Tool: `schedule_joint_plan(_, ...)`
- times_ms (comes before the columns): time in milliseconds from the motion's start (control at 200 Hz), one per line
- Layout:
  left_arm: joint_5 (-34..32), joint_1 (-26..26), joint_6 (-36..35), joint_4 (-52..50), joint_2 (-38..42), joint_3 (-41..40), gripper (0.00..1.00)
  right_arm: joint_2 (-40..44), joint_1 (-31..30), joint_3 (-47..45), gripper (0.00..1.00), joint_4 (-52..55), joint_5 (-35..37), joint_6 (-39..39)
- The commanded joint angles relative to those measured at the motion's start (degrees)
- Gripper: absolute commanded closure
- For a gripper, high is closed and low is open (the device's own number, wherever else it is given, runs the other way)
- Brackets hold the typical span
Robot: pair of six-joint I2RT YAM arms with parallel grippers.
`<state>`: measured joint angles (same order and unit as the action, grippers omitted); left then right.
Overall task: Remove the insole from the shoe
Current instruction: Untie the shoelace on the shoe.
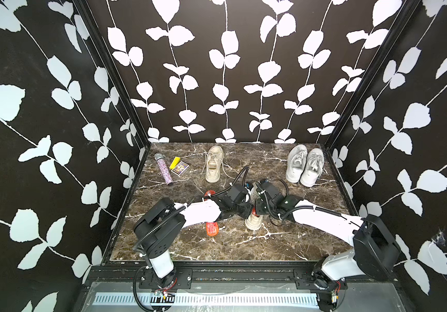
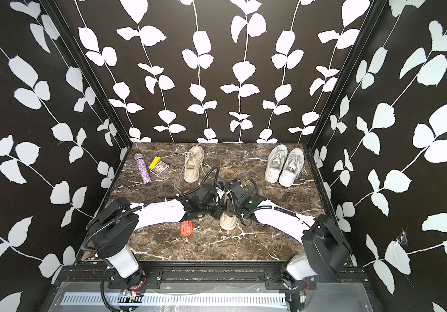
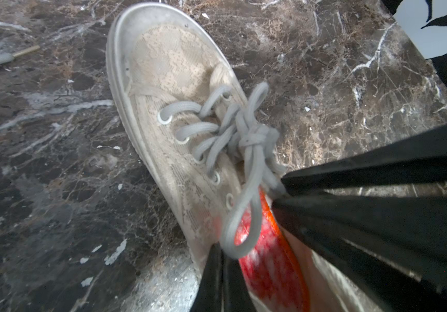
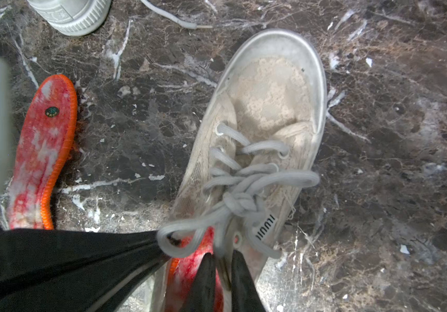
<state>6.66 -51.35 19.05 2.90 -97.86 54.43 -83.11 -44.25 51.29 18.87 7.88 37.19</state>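
Plainly, loose insole (image 4: 41, 162) by shoe (image 4: 268, 102): sticker (image 4: 52, 111) rds 39

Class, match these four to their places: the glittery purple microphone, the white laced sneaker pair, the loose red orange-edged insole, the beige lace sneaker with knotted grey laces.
1. glittery purple microphone
2. white laced sneaker pair
3. loose red orange-edged insole
4. beige lace sneaker with knotted laces

A. far right corner
B. mid-table, another red insole inside
C. flat on the marble table, partly under the left arm
D. far left, beside a yellow box

Pairs: 1-D, 2-A, 3-C, 4-B.
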Motion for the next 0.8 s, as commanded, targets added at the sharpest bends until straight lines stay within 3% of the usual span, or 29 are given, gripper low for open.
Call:
schedule_joint_plan(0, -1.1, 0.0, -0.4, -1.7, 0.5, 1.0, 1.0, -1.0, 0.0, 1.7, 0.85, -0.8, -0.5, -0.7)
schedule_joint_plan(395, -1.4, 0.0, -0.3, -1.9, 0.2, 0.8, 1.0, 1.4, 0.2, 1.8, 0.92, -0.8, -2.4, -2.0)
schedule_joint_plan(550, -1.5, 0.0, 0.0, -1.7, 0.2, 0.8, 1.0, 1.9, 0.2, 1.8, 0.99, 0.0, -2.0, -2.0)
schedule_joint_plan(795, -7.1, 0.0, 1.4, -4.0, 0.1, 1.4, 1.0, 4.8, 0.3, 1.6, 1.0, 4.0, 3.0, -1.8)
